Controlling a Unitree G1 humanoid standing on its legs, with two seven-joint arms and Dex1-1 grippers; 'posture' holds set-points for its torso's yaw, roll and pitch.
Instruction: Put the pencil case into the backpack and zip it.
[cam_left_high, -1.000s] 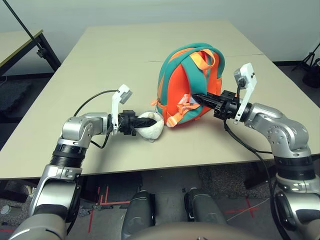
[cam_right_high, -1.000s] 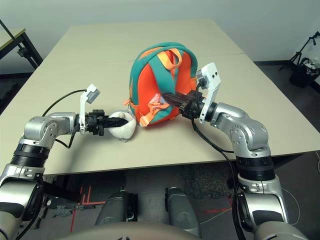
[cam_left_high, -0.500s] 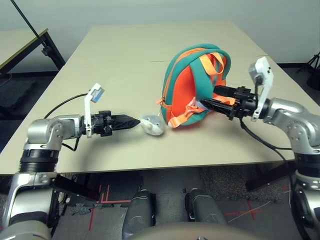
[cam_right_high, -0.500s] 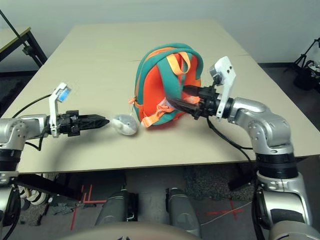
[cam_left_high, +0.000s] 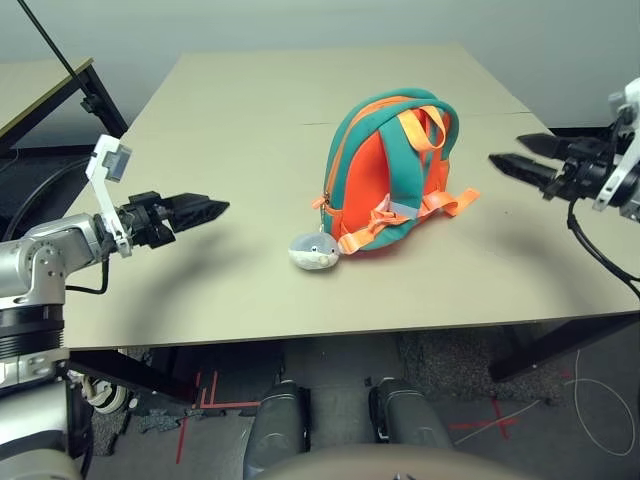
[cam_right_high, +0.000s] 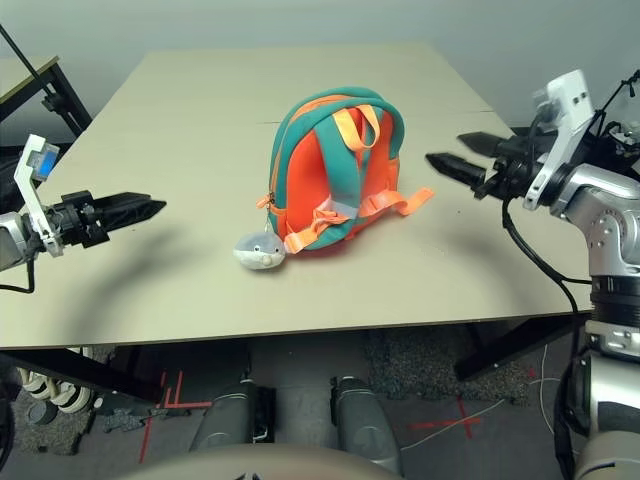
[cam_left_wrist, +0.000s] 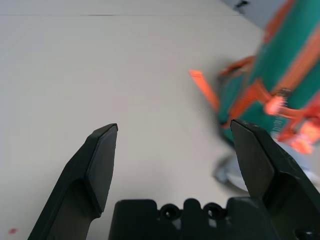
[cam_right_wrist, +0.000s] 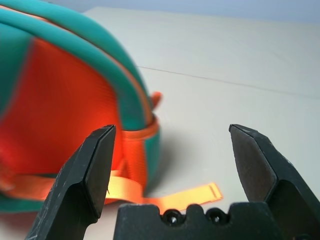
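On the beige desk (cam_left_high: 250, 130), a teal-and-orange backpack (cam_left_high: 385, 180) stands upright between the robot's outspread forearms, left tool (cam_left_wrist: 172, 150) and right tool (cam_right_wrist: 172, 150) raised well clear on either side, fingers apart.

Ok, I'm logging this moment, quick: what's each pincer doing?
Left pincer: open, empty, over the table.
Right pincer: open, empty, clear of the backpack.

Both grippers clear of bag and charm

The left gripper (cam_left_wrist: 174, 127) has drawn off the charm (cam_left_high: 314, 251) toward nine o'clock; the right gripper (cam_right_wrist: 172, 129), parted from the bag (cam_left_high: 385, 170), has swung out toward three o'clock. A strap end (cam_left_high: 460, 202) now sticks out at the bag's four o'clock.
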